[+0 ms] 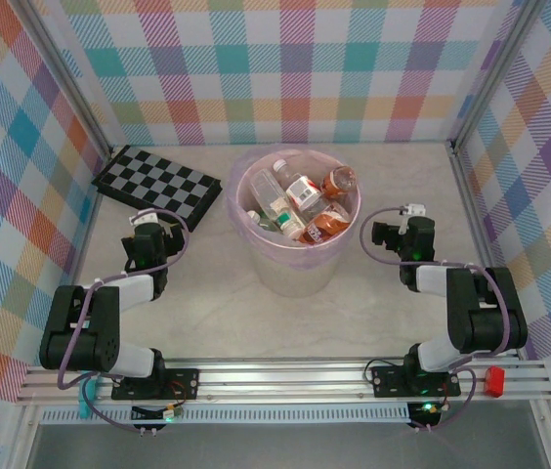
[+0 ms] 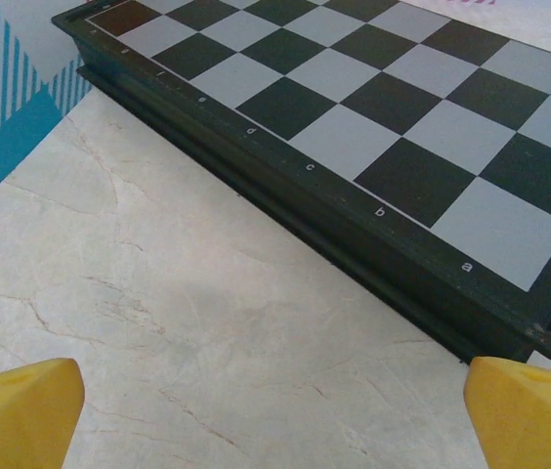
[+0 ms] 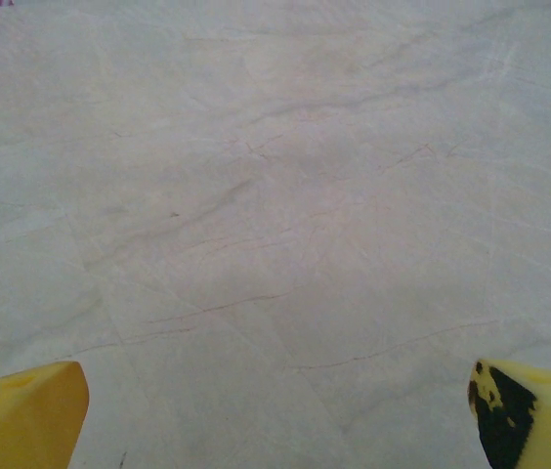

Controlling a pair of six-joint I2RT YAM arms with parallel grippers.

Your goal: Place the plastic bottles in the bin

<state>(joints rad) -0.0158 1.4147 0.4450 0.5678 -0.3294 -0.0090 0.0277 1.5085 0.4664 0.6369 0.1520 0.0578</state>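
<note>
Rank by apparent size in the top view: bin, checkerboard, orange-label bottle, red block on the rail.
1. bin
2. checkerboard
3. orange-label bottle, partly hidden by the other bottles
4. red block
No close calls.

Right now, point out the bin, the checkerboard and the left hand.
bin [image 1: 295, 276]: top external view, on its near outer wall.
checkerboard [image 2: 373, 127]: left wrist view, on its playing surface.
left hand [image 1: 147, 225]: top external view, midway between its fingertips.

Left arm [image 1: 124, 291], right arm [image 1: 463, 298] folded back; left jaws, right jaws spread wide.
</note>
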